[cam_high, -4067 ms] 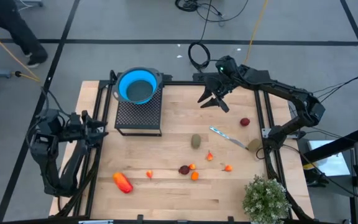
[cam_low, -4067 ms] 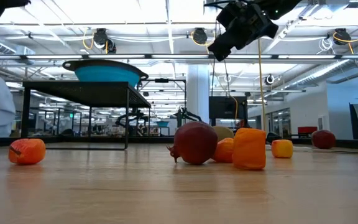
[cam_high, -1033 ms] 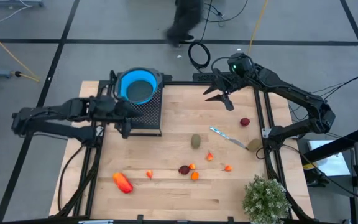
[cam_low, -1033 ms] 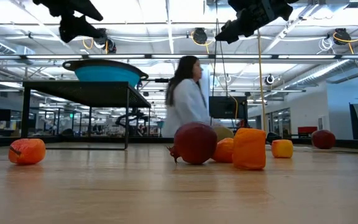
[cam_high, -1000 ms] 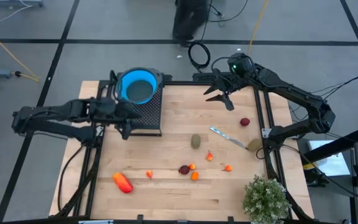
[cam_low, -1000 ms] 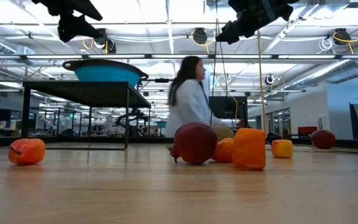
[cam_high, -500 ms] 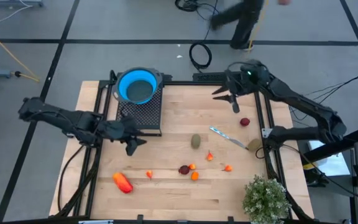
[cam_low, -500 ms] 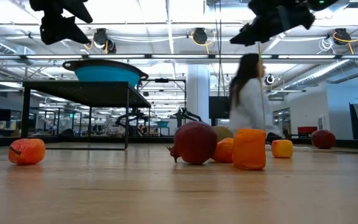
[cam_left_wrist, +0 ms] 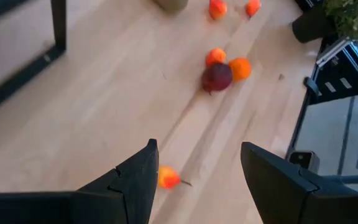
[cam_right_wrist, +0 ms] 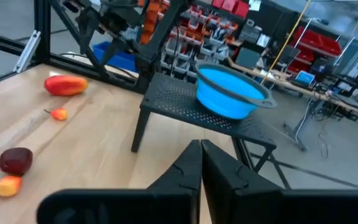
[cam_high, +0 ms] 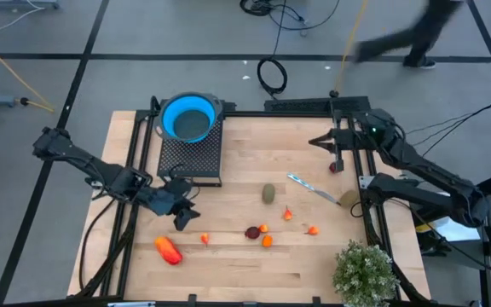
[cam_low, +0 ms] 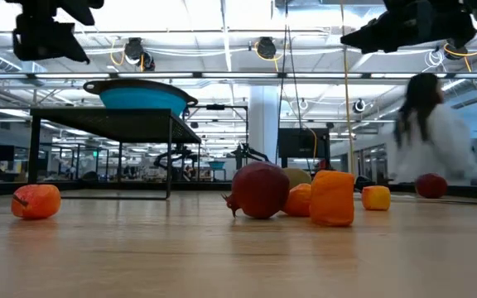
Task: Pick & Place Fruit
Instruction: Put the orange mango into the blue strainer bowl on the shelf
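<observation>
Both arms raised above fruit [cam_high: 253, 231].

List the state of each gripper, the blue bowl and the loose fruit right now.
left gripper: jaws open, empty, above the small orange fruit.
right gripper: jaws shut, empty.
blue bowl: upright on the black stand, empty.
red-orange fruit: lying on the table.
dark red fruit: on the table.

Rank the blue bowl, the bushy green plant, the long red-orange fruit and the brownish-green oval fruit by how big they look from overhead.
1. bushy green plant and blue bowl: close in size, too near to rank
2. long red-orange fruit
3. brownish-green oval fruit
</observation>
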Robot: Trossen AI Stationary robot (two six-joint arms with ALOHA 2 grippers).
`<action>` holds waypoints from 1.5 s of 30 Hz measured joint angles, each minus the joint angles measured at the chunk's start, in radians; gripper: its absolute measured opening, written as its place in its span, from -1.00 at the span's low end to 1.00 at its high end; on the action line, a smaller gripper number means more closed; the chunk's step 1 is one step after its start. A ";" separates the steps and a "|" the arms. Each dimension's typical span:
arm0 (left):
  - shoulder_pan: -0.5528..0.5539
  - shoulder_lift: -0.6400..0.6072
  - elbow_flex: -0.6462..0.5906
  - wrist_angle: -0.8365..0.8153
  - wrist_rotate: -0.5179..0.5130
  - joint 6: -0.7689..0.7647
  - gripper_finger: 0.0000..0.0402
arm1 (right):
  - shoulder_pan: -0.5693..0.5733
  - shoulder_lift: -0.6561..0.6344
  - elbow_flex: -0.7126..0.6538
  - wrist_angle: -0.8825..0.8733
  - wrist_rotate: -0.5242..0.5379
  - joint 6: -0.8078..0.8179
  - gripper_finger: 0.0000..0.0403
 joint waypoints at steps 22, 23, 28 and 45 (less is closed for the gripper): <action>-0.227 0.142 0.036 -0.137 -0.028 -0.417 0.13 | 0.000 -0.262 -0.332 0.375 0.037 0.308 -1.00; -0.240 0.155 0.054 -0.156 -0.027 -0.444 0.13 | 0.000 -0.270 -0.350 0.400 0.052 0.316 -1.00; -0.290 0.242 0.199 -0.324 0.005 -0.590 0.13 | 0.000 -0.291 -0.397 0.442 0.052 0.359 -1.00; -0.386 0.501 0.415 -0.613 0.327 -1.106 0.13 | 0.000 -0.291 -0.403 0.442 -0.010 0.416 -1.00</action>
